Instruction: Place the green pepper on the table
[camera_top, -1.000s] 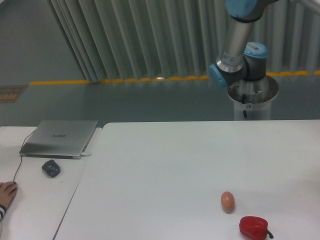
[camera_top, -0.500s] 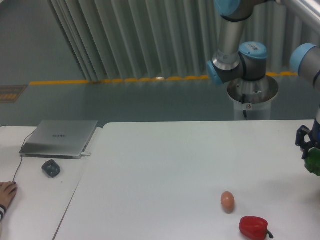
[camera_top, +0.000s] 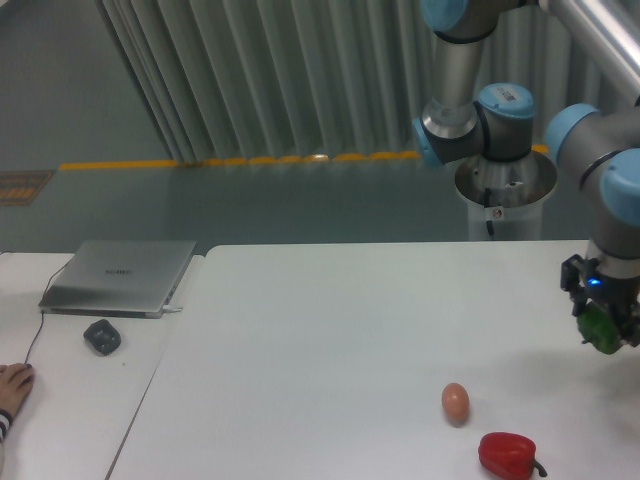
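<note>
Now the red pepper (camera_top: 508, 455) and the egg (camera_top: 455, 402) are seen unmoved. Farther back, the green pepper (camera_top: 600, 328), pinched in the jaws of the gripper (camera_top: 601, 322), has been carried inward above the table (camera_top: 330, 340); lowering is judged next.

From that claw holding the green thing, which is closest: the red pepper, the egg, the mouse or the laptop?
From the end effector, in the camera view:
1. Red pepper, below and to its left, front edge.
2. Egg, further left.
3. Laptop and mouse, far left on the side desk, too close to call.
</note>
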